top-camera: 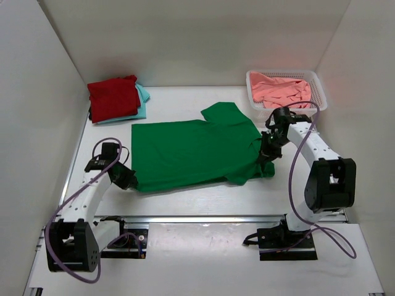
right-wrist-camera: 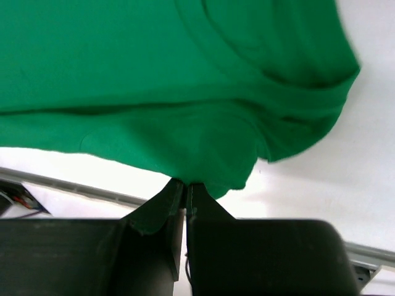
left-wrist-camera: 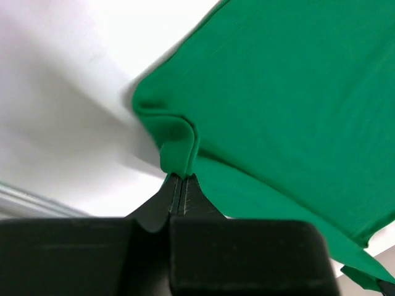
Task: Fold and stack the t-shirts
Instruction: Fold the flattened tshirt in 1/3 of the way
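Green t-shirt lies flat, left tool and right tool clamped on its near edge for folding; next, probably open both together.

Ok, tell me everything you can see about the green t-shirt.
The green t-shirt is plain, bright, soft-looking cloth with short sleeves, spread mostly flat on the white table, hem to the left, neck to the right. The left gripper is shut on its near hem corner, bunching the cloth; the right gripper is shut on the near sleeve's edge.
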